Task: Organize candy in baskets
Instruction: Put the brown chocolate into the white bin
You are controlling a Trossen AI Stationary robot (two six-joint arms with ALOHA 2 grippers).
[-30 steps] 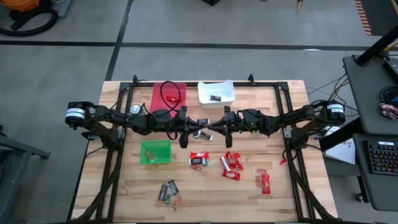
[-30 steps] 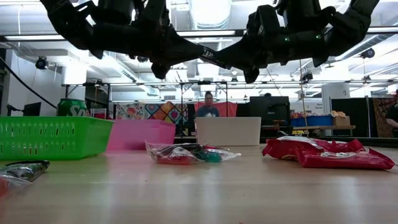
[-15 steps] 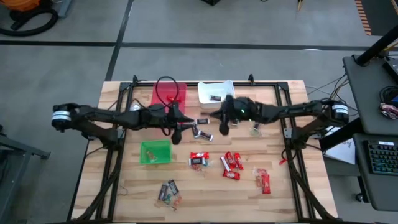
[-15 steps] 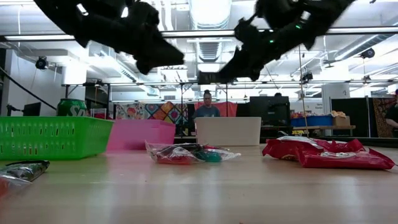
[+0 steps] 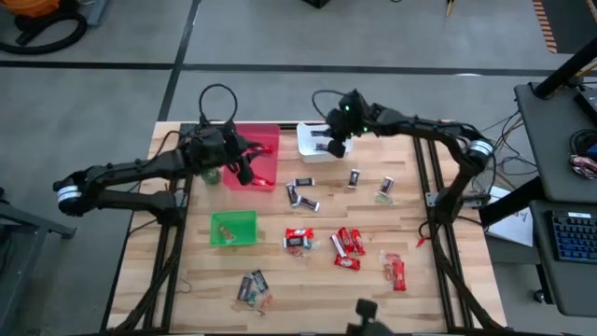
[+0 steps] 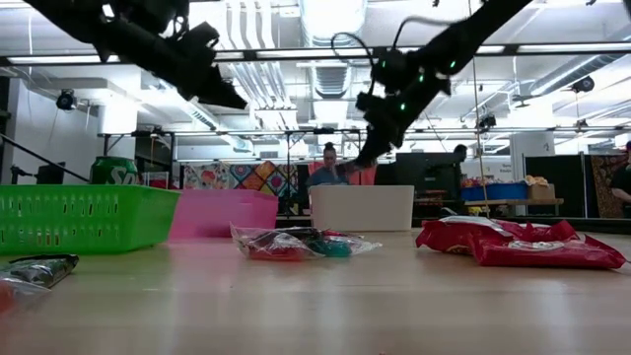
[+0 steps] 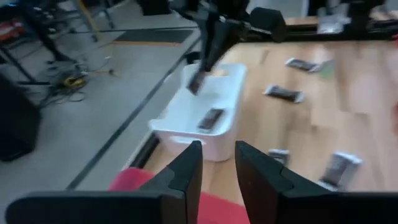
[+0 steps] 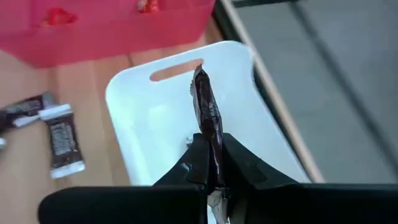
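Right end effector [image 8: 211,163] clamps dark mini bar [image 8: 206,112] over white basket [image 8: 249,118], evidently for dropping; left end effector [image 7: 217,165], fingers apart and empty, over red basket [image 5: 262,161].

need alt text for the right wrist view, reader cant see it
The right pincer is shut on a dark candy bar, holding it above the white basket. Beyond lie the red basket and dark mini bars on the wooden table.
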